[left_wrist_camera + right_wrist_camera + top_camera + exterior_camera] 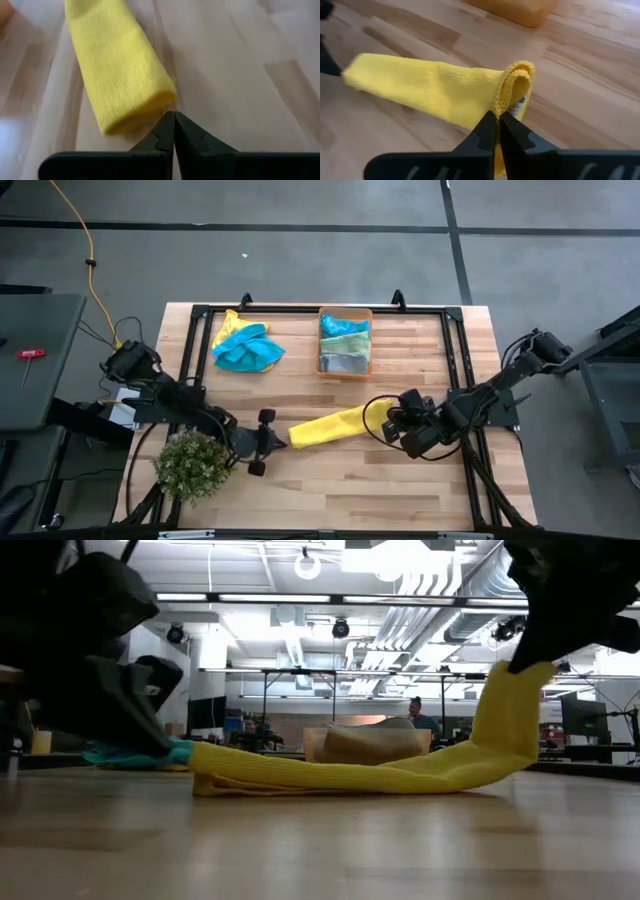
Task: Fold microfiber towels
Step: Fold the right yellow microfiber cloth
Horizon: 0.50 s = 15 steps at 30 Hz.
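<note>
Right gripper [497, 117] was clamped on the yellow towel's [330, 426] raised end; left gripper [173, 117] stood closed at its other end, nothing visibly between its fingers.

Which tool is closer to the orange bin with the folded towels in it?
The right tool. It sits just below the orange bin, pinching one end of the yellow towel. The left tool is shut at the towel's other end, farther away.

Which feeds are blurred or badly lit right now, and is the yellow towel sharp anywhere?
Low view: bright ceiling lights glare, arms are dark silhouettes, the yellow towel reads clearly. Left wrist view: towel weave sharp near the shut left pincer, far corner blurred. Right wrist view: the fold at the right pincer is sharp, orange bin soft. High view: evenly lit.
</note>
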Available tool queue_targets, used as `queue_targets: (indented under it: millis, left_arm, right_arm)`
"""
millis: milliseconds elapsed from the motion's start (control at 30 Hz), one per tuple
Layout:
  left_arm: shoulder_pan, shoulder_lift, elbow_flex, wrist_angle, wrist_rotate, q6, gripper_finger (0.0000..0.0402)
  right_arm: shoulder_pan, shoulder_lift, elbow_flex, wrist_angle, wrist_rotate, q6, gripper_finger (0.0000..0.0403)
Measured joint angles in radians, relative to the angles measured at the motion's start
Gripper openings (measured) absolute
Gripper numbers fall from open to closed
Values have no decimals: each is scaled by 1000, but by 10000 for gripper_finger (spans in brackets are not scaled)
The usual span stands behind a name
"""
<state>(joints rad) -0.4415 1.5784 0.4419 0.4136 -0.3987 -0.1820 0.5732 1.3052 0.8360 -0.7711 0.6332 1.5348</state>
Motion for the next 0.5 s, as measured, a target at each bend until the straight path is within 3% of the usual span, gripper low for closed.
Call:
queue_targets:
  millis: [267, 500]
  left_arm:
    - [22, 45, 1, -47, -30, -61, 0]
    - [103, 118, 28, -13, 46, 7, 0]
  right_arm:
    - [-32, 3, 0, 166, 22, -117, 0]
    - [-77, 57, 0, 338, 5, -232, 0]
